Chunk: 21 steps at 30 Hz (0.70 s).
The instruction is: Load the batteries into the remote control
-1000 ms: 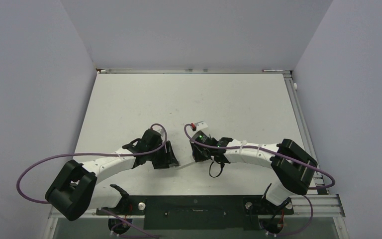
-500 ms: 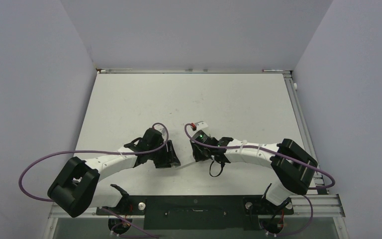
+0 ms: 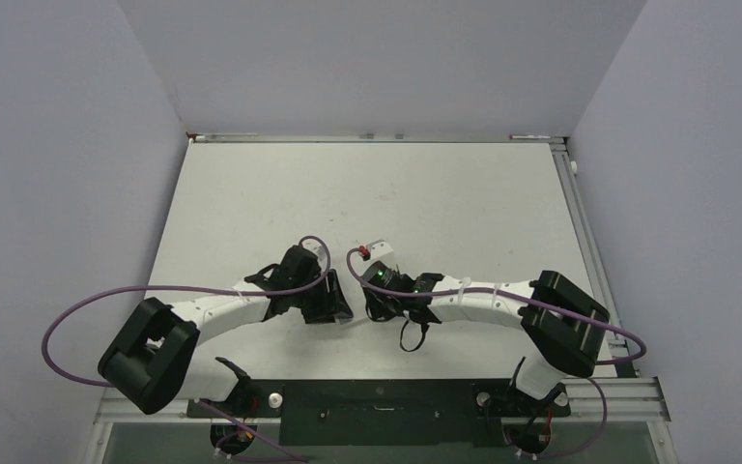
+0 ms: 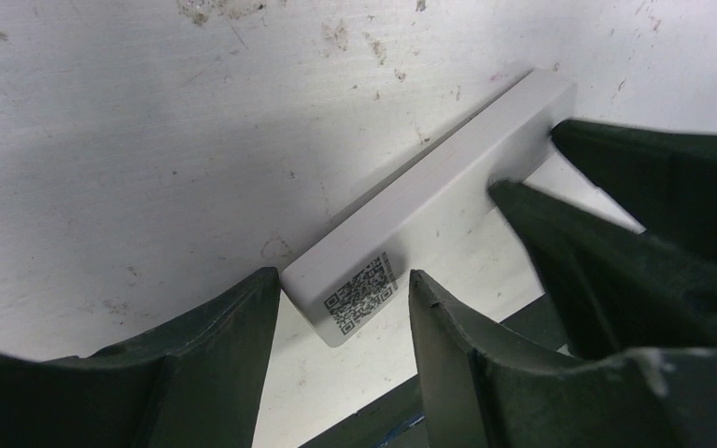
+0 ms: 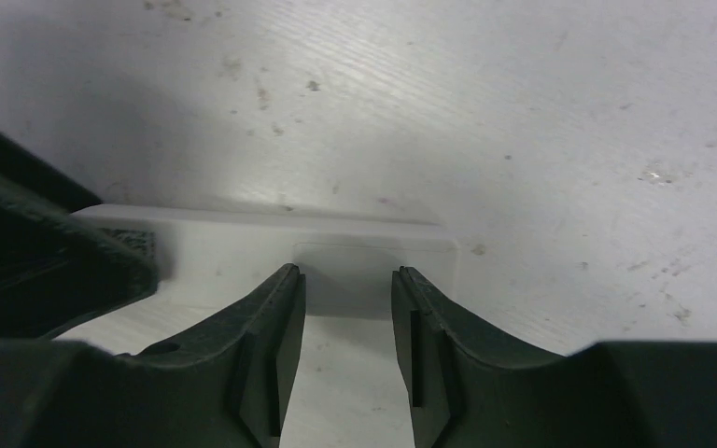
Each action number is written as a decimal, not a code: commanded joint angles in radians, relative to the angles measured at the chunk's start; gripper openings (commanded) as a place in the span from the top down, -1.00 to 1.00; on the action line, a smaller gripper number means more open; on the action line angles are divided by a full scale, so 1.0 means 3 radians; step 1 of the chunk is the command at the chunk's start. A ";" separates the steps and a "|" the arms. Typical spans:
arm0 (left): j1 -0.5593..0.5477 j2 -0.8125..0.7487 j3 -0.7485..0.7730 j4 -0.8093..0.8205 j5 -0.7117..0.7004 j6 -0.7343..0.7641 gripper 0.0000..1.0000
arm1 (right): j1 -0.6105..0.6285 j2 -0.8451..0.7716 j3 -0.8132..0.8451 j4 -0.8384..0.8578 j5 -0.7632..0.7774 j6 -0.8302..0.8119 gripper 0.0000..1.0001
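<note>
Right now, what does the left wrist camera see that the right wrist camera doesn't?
Only left wrist: the whole QR label on the remote's end, between the left fingers. Only right wrist: a faint rectangular outline on the remote, just beyond the right fingers. Both: the white remote on the scuffed table, fingers at each end.

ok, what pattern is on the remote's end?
A black QR code on the white remote, clearest in the left wrist view.
</note>
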 commanded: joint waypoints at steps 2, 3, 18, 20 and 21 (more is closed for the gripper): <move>-0.0013 0.0087 0.0105 0.0061 -0.0066 0.0030 -0.01 | 0.0148 0.0120 0.0035 -0.0005 -0.0252 0.0082 0.23; -0.0014 0.0091 0.0107 0.0068 -0.0068 0.0033 -0.01 | 0.0147 0.0109 0.0041 -0.0018 -0.0238 0.0083 0.23; -0.0009 0.0095 0.0094 -0.0008 -0.0142 0.0086 -0.01 | 0.0101 -0.0217 0.0246 -0.0355 0.0094 -0.0064 0.16; -0.0009 0.0085 0.0107 -0.0048 -0.0187 0.0109 -0.02 | 0.0093 -0.0264 0.0277 -0.0411 0.0102 -0.0179 0.05; -0.0004 0.0080 0.0112 -0.0069 -0.0209 0.0121 -0.02 | 0.0086 -0.0288 0.0298 -0.0442 0.0097 -0.0246 -0.02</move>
